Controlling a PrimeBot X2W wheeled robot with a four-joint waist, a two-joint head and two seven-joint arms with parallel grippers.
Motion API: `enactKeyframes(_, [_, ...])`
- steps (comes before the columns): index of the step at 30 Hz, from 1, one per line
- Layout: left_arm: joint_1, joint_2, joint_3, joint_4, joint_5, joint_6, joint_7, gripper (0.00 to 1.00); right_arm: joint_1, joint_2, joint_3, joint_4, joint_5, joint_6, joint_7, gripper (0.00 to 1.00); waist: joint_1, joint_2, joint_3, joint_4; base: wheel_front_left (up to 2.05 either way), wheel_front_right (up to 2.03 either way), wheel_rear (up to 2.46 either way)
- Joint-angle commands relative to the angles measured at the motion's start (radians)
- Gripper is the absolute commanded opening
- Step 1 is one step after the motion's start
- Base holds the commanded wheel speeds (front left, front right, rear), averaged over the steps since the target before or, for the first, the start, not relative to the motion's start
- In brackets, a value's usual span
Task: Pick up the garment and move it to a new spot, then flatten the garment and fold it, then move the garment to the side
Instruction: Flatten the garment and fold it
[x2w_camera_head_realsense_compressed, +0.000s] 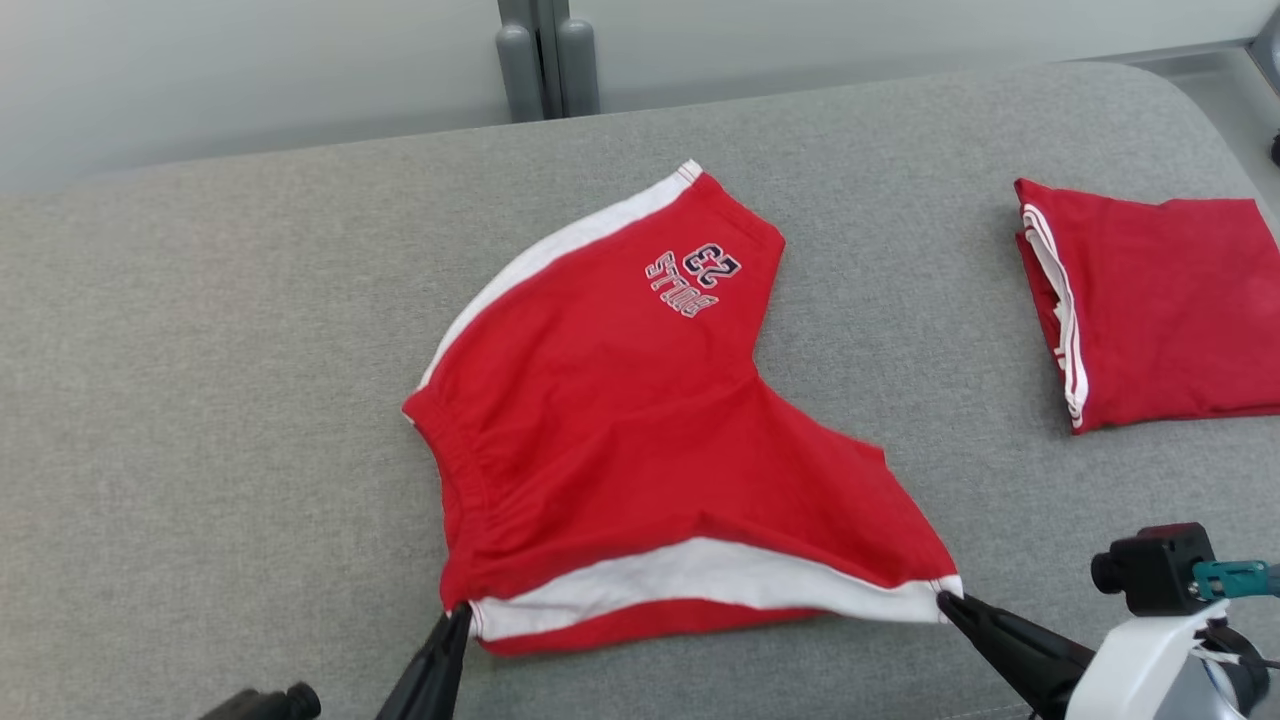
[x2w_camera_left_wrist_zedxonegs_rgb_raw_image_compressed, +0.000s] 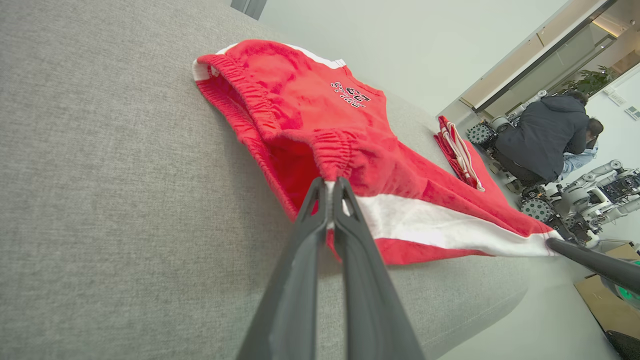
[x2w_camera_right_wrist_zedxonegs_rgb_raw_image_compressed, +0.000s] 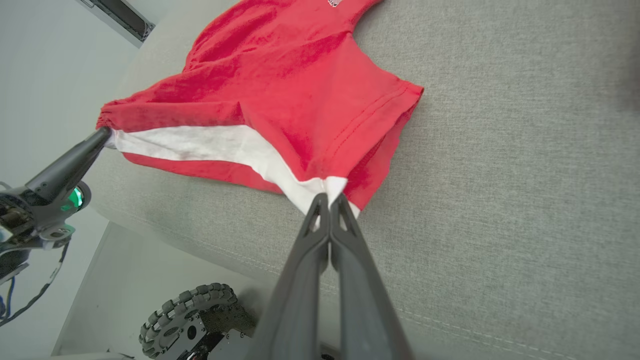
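The garment (x2w_camera_head_realsense_compressed: 640, 420) is a pair of red shorts with white side stripes and a printed logo, spread on the grey cushioned surface (x2w_camera_head_realsense_compressed: 200, 400). My left gripper (x2w_camera_head_realsense_compressed: 458, 610) is shut on its near waistband corner (x2w_camera_left_wrist_zedxonegs_rgb_raw_image_compressed: 330, 182). My right gripper (x2w_camera_head_realsense_compressed: 945, 598) is shut on the near leg-hem corner (x2w_camera_right_wrist_zedxonegs_rgb_raw_image_compressed: 332, 192) by the white stripe. The edge between the two grippers is slack and slightly lifted, while the far leg with the logo (x2w_camera_head_realsense_compressed: 695, 280) lies flat. The right gripper's finger (x2w_camera_left_wrist_zedxonegs_rgb_raw_image_compressed: 590, 257) shows in the left wrist view, and the left gripper's finger (x2w_camera_right_wrist_zedxonegs_rgb_raw_image_compressed: 70, 165) in the right wrist view.
A second red garment (x2w_camera_head_realsense_compressed: 1150, 300), folded, lies at the right of the surface. The surface's near edge (x2w_camera_right_wrist_zedxonegs_rgb_raw_image_compressed: 225, 250) runs just under both grippers. A person (x2w_camera_left_wrist_zedxonegs_rgb_raw_image_compressed: 545, 135) crouches by other robots in the background. Grey posts (x2w_camera_head_realsense_compressed: 545, 55) stand behind the surface.
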Motion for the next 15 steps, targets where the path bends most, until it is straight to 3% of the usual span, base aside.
enactKeyframes(1, [0.032,0.014,-0.004,-0.019,-0.005,0.012,0.007,0.00,0.030,0.014,-0.029,-0.031,-0.012,0.000,0.040,0.00,0.0001,0.0000,-0.013,0.012,0.00,0.00,0.00])
enactKeyframes(4, [0.063,0.015,-0.007,-0.053,-0.017,0.021,0.010,0.00,0.049,0.035,-0.077,-0.099,-0.047,0.000,0.099,0.00,0.0001,0.0000,-0.019,0.019,0.00,0.00,0.00])
enactKeyframes(8, [0.023,-0.002,-0.016,-0.064,-0.007,0.008,0.007,0.00,-0.010,0.038,-0.098,-0.132,-0.089,0.000,0.095,0.00,0.0001,0.0000,-0.024,0.034,0.00,0.00,0.00])
enactKeyframes(15, [-0.147,-0.066,-0.012,0.018,0.010,-0.019,-0.002,0.00,-0.200,-0.024,-0.062,-0.011,-0.145,0.000,-0.013,0.00,0.0001,0.0000,-0.013,0.064,0.00,0.00,0.00])
